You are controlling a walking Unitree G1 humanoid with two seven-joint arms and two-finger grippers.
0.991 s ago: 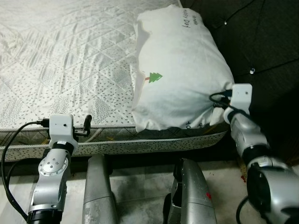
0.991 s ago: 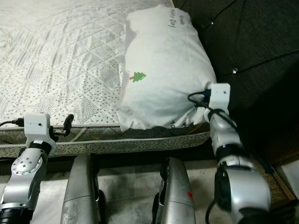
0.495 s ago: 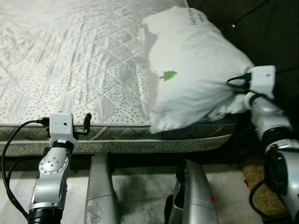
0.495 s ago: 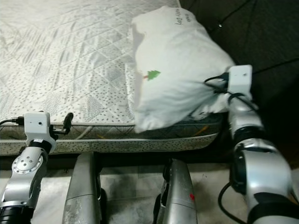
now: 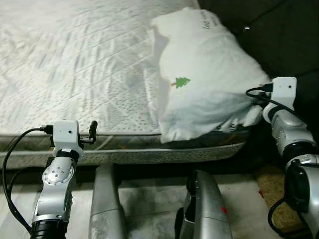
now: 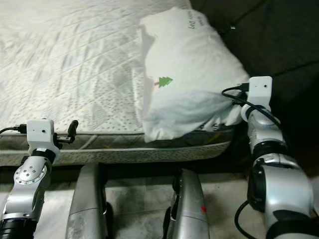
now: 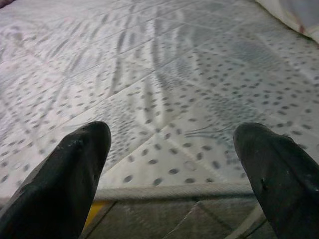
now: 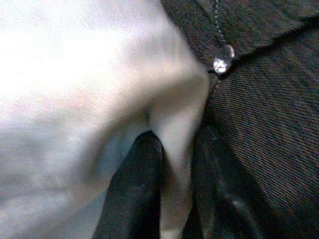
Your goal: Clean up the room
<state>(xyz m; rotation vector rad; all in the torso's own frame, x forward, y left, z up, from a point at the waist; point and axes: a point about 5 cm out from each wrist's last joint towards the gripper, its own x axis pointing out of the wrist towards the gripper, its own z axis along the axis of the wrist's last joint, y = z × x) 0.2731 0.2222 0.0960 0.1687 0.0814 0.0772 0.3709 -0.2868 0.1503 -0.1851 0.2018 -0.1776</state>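
Observation:
A white pillow (image 5: 202,77) with a small green tree print lies on the right end of the bed, up against the dark tufted headboard (image 5: 279,35). My right gripper (image 8: 172,199) is shut on the pillow's near right corner, a fold of white cloth pinched between its black fingers (image 8: 134,189). In the head views its wrist (image 5: 281,92) sits at that corner. My left gripper (image 7: 172,169) is open at the mattress's front edge, nothing between its fingers (image 7: 75,169); one fingertip (image 5: 92,130) shows beside the left wrist.
The quilted white mattress (image 5: 75,64) with a speckled pattern spreads across the left and middle. Its piped front edge (image 5: 134,149) runs just ahead of my legs (image 5: 104,204). Tiled floor (image 5: 149,189) lies below, and a brownish mat (image 5: 271,184) at the right.
The pillow has moved right toward the headboard and come up slightly at its near right corner, still held in my right gripper. The left arm has stayed put.

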